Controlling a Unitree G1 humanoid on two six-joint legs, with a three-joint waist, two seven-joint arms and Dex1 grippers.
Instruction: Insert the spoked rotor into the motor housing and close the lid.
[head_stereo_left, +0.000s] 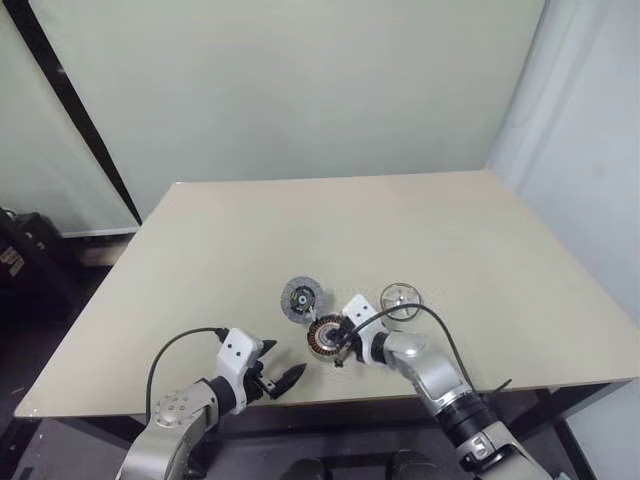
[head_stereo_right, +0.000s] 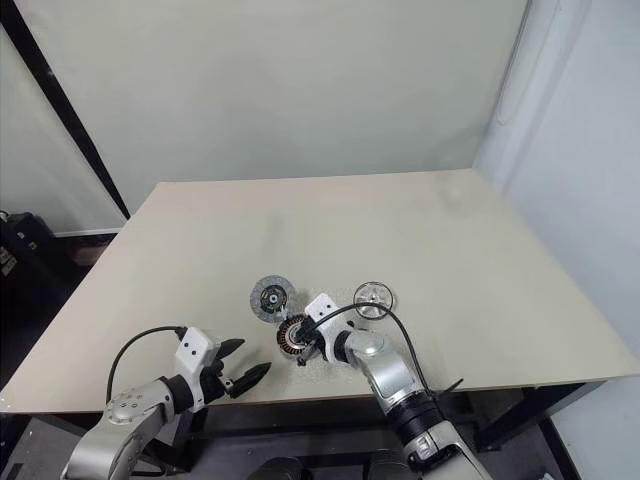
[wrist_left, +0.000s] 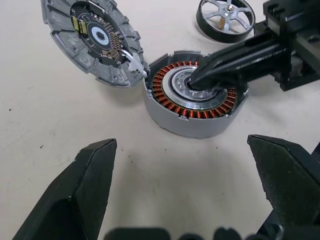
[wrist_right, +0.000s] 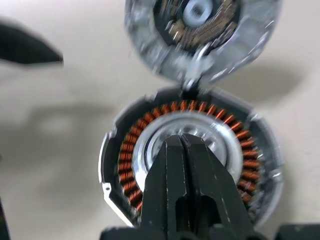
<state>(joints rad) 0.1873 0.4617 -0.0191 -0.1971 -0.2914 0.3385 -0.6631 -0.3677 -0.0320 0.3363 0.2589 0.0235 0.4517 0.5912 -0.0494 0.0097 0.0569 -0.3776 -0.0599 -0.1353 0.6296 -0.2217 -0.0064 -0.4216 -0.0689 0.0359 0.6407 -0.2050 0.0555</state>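
Near the worktop's (head_stereo_left: 480, 230) front edge, the closed right tool (wrist_right: 182, 142) sits in the motor housing's (wrist_left: 196, 102) centre. Lid (wrist_left: 92, 40) touches its far-left side, spoked rotor (wrist_left: 226, 19) lies far-right; the left tool (head_stereo_left: 280, 375) gapes open nearby.

Shiny metal spoked rotor (wrist_left: 225, 18), copper-wound motor housing (wrist_left: 196, 95)

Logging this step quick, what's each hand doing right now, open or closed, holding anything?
Left hand: open, holding nothing.
Right hand: closed, fingertips at the silvery centre of the motor housing; whether it grips anything there cannot be told.

lid (head_stereo_left: 301, 298) behind motor housing (head_stereo_left: 325, 336), spoked rotor (head_stereo_left: 399, 299) to their right
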